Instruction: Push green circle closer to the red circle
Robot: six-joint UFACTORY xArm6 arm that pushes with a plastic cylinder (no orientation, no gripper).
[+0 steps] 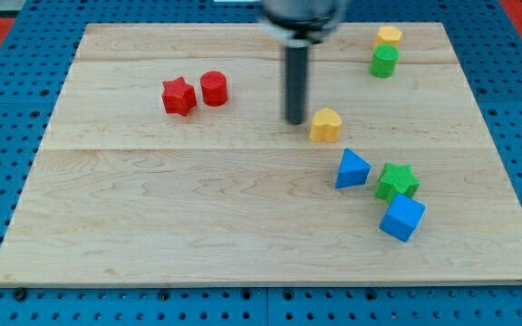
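Observation:
The green circle (384, 61) stands near the view's top right, touching a yellow block (389, 36) just above it. The red circle (214, 88) stands left of centre, next to a red star (178, 95) on its left. My tip (295, 120) rests on the board between them, just left of a yellow heart (326, 125). The tip is well below and to the left of the green circle and touches no block.
A blue triangle (352, 169), a green star (397, 181) and a blue cube (401, 218) cluster at the lower right. The wooden board (152, 235) lies on a blue pegboard surface.

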